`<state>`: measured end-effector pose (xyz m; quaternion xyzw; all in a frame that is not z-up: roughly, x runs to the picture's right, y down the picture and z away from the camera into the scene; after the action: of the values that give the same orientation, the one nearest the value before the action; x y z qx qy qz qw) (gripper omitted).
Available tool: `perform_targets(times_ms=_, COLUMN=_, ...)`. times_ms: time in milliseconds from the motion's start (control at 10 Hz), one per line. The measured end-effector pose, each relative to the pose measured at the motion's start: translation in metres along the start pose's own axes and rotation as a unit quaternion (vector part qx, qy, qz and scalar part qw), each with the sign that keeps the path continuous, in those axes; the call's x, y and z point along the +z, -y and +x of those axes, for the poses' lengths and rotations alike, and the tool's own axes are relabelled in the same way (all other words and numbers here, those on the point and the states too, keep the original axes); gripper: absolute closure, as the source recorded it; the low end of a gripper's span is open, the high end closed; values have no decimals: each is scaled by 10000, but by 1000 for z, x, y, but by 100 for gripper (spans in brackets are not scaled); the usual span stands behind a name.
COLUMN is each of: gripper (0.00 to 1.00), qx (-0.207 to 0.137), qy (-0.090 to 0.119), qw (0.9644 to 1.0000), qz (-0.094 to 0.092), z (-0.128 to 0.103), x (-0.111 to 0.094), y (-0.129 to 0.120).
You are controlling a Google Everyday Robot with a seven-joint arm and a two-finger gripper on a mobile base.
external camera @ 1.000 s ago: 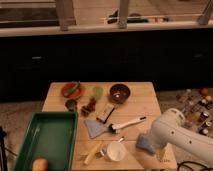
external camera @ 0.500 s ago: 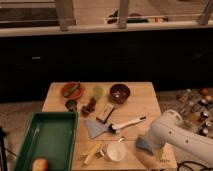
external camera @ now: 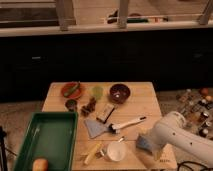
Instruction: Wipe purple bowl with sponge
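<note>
Jaws: I cannot tell how they stand, as the white arm's bulk covers them from where I stand. The gripper [external camera: 150,140] sits low over the near right corner of the table [external camera: 145,102], with the sponge [external camera: 143,144] at its tip, either touching it or just beside it.

Change noted: slight. Over the past second the arm has shifted and sunk slightly, while the sponge and every item on the table have stayed where they were. My judgement is that the wipe has not begun, and that the arm is still moving slowly and has yet to take up the sponge.

The purple bowl [external camera: 119,93] stands upright at the far edge of the table, right of the small green cup [external camera: 97,91] and well apart from the gripper. It is round and dark maroon, with a pale glint inside. The scraper [external camera: 98,128] and the white mug [external camera: 116,151] lie between, toward the near side.
</note>
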<state>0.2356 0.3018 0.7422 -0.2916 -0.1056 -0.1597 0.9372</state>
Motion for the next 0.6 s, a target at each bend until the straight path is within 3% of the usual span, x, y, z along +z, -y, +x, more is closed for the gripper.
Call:
perform_targets(times_ms=200, gripper=20, qx=488, qy=119, qw=9986, qz=162, z=4, x=1, y=2)
perform_targets(times_ms=600, gripper=20, qx=1287, qy=354, qw=9905, qz=341, z=10, x=6, y=0)
